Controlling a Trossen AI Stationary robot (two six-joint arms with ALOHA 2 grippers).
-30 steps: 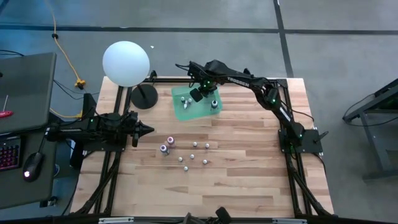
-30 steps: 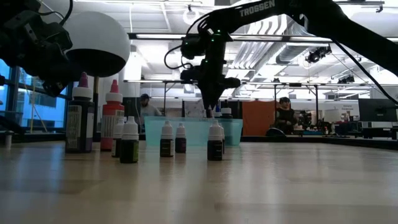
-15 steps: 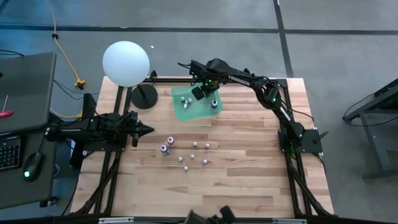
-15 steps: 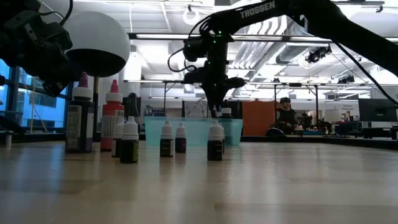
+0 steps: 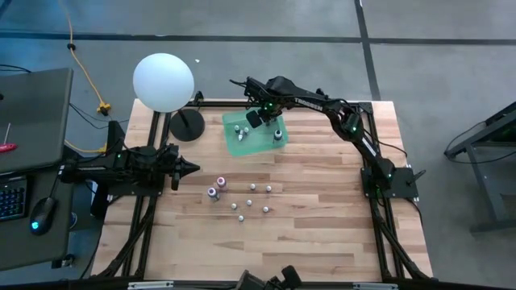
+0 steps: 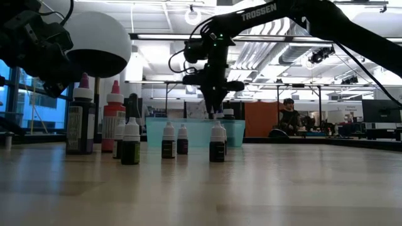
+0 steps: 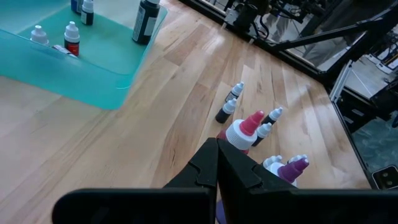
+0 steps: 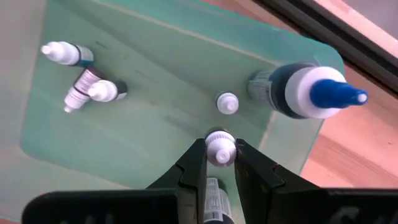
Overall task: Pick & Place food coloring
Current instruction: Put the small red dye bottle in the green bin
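A green tray lies at the table's far middle. It holds a large blue-tipped bottle and a few tiny white-capped food coloring bottles. My right gripper hangs over the tray, pointing steeply down, shut on another tiny bottle. Several more tiny bottles stand on the wood mid-table, beside two larger ones. My left gripper waits shut at the table's left, with the loose bottles just ahead of it. My right gripper pinches a tiny bottle between its two fingers, which come from above. The white cap shows at the fingertips, and the dark body points down beneath it. The bottle hangs clear above the tray floor.
A big white globe on a black round base stands at the far left corner, close to the tray. A laptop and keyboard sit off the table's left. In the low view, people show in the room behind the table. Bare wood lies toward the near edge.
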